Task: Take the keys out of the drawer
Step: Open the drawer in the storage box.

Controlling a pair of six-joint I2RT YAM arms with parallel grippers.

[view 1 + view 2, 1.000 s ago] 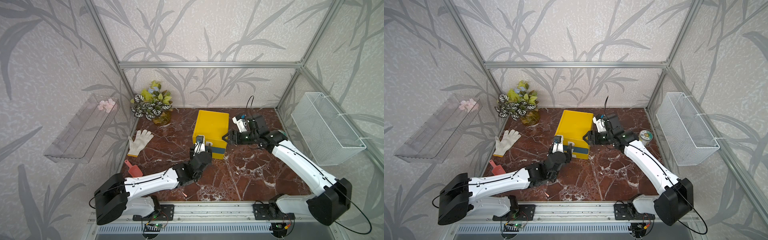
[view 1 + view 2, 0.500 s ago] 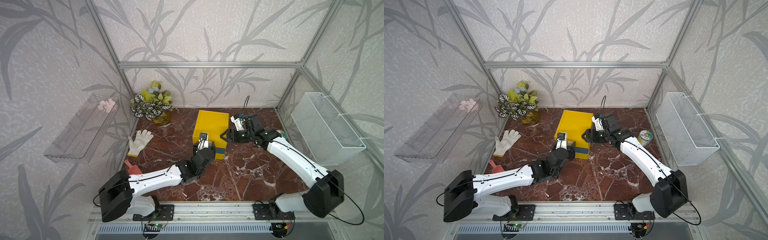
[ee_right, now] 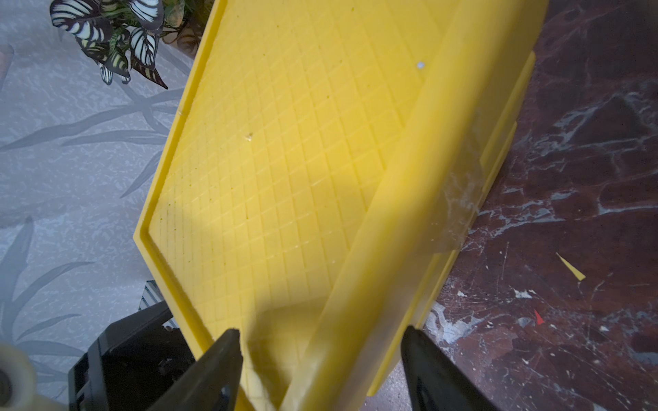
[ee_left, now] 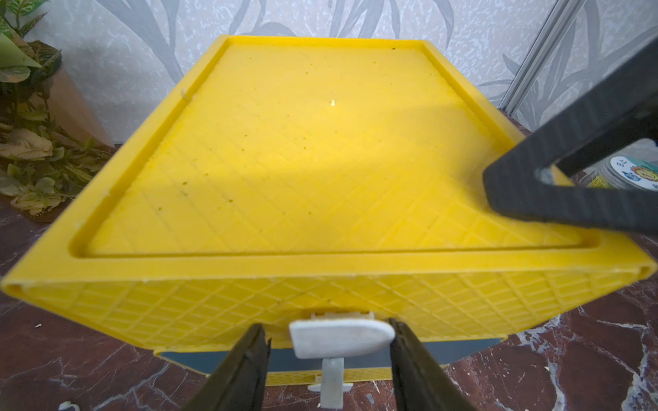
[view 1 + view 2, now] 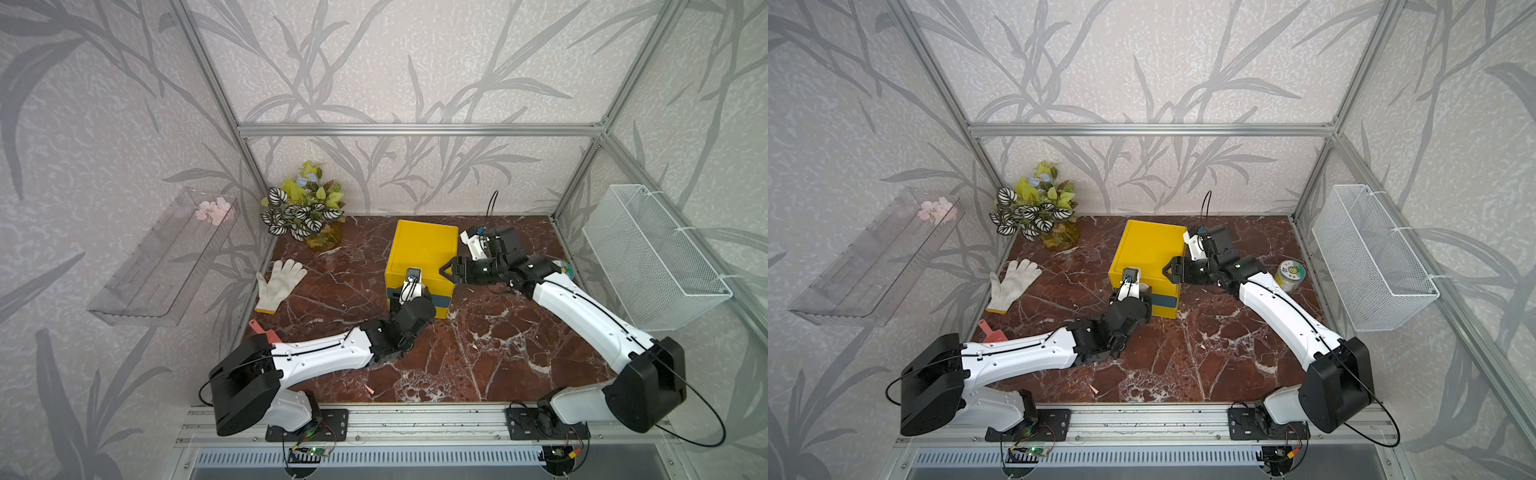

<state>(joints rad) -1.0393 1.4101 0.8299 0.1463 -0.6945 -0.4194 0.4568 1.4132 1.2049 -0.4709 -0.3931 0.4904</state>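
The yellow drawer box [image 5: 422, 253] stands mid-table, and its drawers look pushed in. The keys are hidden. My left gripper [image 4: 327, 338] is at the box's front. Its open jaws stand on either side of the upper drawer's white handle [image 4: 341, 338]. One finger [image 4: 409, 356] touches the handle and the other stands a little off it. A smaller white handle [image 4: 331, 380] shows below, under a blue-grey drawer front [image 4: 199, 359]. My right gripper [image 5: 446, 272] is open at the box's front right top edge. It straddles that edge [image 3: 391, 249], with one finger over the lid.
A potted plant [image 5: 305, 212] sits in the back left corner. A white glove [image 5: 278, 280] and a red scoop [image 5: 262, 330] lie at the left. A round tin [image 5: 1289, 276] stands right of the box. A wire basket [image 5: 652, 257] hangs on the right wall, a clear shelf [image 5: 162, 257] on the left.
My left gripper has moved a little right along the box's front, and its jaws have narrowed round the upper handle. The right gripper has shifted only slightly at the box's top right edge.
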